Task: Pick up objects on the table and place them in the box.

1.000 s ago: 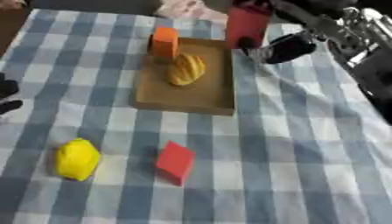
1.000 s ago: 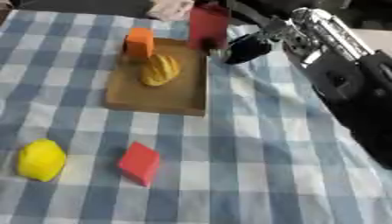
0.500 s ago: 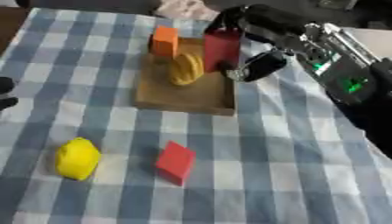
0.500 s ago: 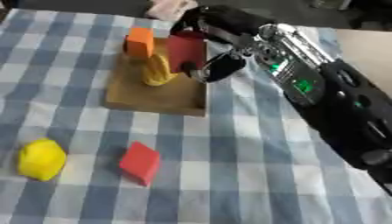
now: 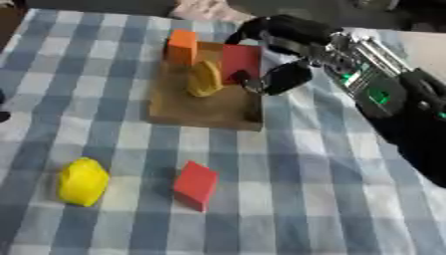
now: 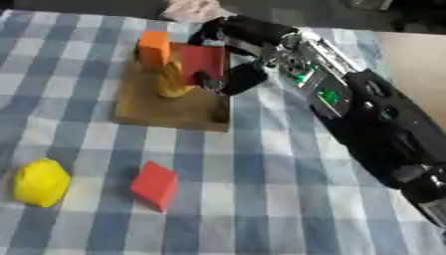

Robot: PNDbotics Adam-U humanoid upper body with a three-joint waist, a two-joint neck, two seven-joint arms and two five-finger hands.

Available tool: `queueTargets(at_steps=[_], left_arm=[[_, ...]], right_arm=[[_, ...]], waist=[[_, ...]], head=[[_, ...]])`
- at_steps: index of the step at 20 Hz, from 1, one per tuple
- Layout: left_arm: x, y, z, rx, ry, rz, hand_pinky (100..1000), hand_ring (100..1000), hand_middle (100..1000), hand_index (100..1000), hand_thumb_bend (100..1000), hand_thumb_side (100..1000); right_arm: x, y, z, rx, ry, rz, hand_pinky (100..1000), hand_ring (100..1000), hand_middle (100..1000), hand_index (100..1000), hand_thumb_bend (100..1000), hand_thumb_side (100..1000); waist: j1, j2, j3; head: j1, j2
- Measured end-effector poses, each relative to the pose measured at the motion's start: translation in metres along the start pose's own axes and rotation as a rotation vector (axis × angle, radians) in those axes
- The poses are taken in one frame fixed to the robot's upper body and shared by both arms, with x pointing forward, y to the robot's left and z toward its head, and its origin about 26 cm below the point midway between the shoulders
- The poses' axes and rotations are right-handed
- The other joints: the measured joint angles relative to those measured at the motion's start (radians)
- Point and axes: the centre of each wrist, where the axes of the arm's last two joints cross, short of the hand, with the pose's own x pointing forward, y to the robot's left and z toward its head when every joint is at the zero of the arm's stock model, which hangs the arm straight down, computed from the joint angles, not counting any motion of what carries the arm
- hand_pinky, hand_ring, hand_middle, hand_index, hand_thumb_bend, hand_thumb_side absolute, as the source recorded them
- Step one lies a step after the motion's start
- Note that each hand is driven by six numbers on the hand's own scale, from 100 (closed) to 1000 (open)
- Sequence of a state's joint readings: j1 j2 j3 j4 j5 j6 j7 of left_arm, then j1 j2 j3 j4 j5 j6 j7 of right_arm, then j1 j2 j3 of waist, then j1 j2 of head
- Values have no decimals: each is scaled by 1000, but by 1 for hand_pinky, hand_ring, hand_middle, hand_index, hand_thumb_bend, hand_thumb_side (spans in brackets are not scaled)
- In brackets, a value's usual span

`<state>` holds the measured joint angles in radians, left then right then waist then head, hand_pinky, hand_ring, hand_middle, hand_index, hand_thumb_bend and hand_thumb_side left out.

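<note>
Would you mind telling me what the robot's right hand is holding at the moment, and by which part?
The right hand holds a red block over the box, gripping its right side, fingers curled over the top and thumb lower down.

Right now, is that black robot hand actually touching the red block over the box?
Touching. In the left eye view the right hand is curled round the red block, fingers over its top and thumb against its side, with no gap, holding it at the brown box.

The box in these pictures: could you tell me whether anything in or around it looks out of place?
Nothing stands out. The box holds an orange block and a bread roll; the right hand holds a red block over it.
</note>
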<state>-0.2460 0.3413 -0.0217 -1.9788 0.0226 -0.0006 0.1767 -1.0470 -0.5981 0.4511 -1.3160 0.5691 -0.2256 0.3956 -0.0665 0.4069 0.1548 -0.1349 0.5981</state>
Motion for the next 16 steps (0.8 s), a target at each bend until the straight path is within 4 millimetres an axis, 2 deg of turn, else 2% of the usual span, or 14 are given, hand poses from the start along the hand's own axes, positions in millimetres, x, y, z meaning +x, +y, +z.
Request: queueTargets(at_steps=[1,4,10,13,16], left_arm=[[0,0,0,0,0,0,787,820,708,823,153,937],[0,0,0,1,0,3,787,820,708,823,153,937],[0,-1,0,3,1,7,787,821,709,823,153,937],[0,-1,0,3,1,7,787,821,708,823,154,936],[0,-1,0,3,1,7,787,821,708,823,155,937]], right_arm=[[-1,1,0,14,-1,-2,939,1000,1000,1000,100,678],[-4,4,-1,62,-3,-4,988,1000,1000,1000,100,713],[-7,2,1,106,-4,-9,1000,1000,1000,1000,100,743],[-7,2,1,119,-8,-14,1000,1000,1000,1000,100,662],[-6,2,0,133,-14,-25,1000,1000,1000,1000,100,668]], waist=[[0,0,0],[0,1,0],[0,2,0],[0,2,-1],[2,2,-2]], head=[[0,0],[0,0],[0,0],[0,0],[1,0]])
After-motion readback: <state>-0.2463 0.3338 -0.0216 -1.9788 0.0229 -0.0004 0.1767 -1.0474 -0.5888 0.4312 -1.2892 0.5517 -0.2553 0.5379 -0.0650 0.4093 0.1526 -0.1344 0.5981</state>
